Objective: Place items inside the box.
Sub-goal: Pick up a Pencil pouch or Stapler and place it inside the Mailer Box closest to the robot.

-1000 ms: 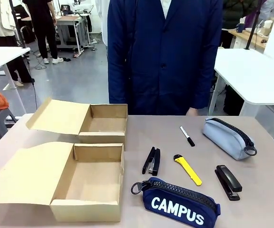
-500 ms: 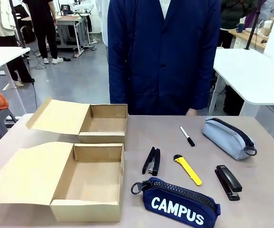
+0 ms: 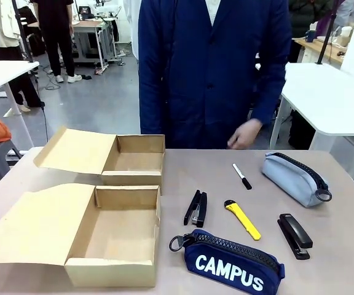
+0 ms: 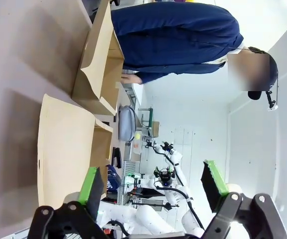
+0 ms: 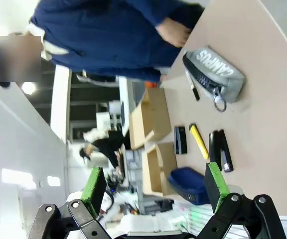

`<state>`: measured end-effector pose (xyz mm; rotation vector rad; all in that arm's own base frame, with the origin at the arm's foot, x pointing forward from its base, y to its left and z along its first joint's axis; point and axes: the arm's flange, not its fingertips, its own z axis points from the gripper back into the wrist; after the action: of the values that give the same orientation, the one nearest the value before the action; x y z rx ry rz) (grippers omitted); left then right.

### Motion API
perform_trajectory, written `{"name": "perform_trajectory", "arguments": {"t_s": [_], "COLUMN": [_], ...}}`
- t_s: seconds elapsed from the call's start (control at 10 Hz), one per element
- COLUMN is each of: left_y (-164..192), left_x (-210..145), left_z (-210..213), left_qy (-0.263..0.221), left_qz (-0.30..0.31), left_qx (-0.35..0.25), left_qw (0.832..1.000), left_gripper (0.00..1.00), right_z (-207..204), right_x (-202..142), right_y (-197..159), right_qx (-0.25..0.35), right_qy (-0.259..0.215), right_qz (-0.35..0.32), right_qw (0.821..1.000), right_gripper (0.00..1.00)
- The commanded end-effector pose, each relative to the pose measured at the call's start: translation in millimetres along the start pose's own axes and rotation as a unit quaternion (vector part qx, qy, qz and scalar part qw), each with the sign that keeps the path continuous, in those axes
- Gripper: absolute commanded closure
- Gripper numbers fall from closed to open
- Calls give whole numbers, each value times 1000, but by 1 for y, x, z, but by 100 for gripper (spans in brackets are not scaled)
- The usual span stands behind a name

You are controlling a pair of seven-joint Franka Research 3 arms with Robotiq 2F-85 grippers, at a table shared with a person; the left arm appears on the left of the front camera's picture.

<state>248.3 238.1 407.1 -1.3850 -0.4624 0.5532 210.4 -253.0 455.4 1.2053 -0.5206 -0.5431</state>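
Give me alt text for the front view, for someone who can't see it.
Two open cardboard boxes, near box and far box, sit left on a table. Right of them lie a navy CAMPUS pouch, a black stapler, a yellow utility knife, a second stapler, a marker and a grey pouch. A person in a navy coat stands behind.

Two open cardboard boxes on table's left half, lids folded out to the left, both empty: near box [image 3: 110,272], far box [image 3: 132,179] just behind it.

Navy zip pouch [image 3: 229,264], white "CAMPUS", lying at near edge, right of near box, zip pull toward box.

Black stapler [image 3: 195,208] just beyond pouch.

Yellow-and-black utility knife [image 3: 243,219] beside it, angled.

Second black stapler [image 3: 295,235] farther right.

Grey zip pouch [image 3: 294,178], black zip, far right.
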Motion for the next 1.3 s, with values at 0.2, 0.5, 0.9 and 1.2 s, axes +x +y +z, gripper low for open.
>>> {"name": "perform_trajectory", "arguments": {"t_s": [0.2, 0.5, 0.9, 1.2], "left_y": [0, 0, 0, 0], "left_x": [-2, -2, -2, -2], "left_z": [0, 0, 0, 0], "left_qy": [1, 1, 1, 1], "left_qz": [-11, -11, -11, -11], "left_qx": [-8, -8, -8, -8], "left_qw": [1000, 1000, 1000, 1000], "left_gripper": [0, 0, 0, 0], "right_z": [-99, 36, 88, 65], "right_x": [-14, 18, -15, -4], "right_y": [45, -33, -79, -62], "right_qx": [-112, 90, 146, 119], "right_qy": [159, 96, 48, 72], "right_qz": [196, 34, 18, 28], "right_qw": [961, 991, 988, 990], "right_gripper": [0, 0, 0, 0]}}
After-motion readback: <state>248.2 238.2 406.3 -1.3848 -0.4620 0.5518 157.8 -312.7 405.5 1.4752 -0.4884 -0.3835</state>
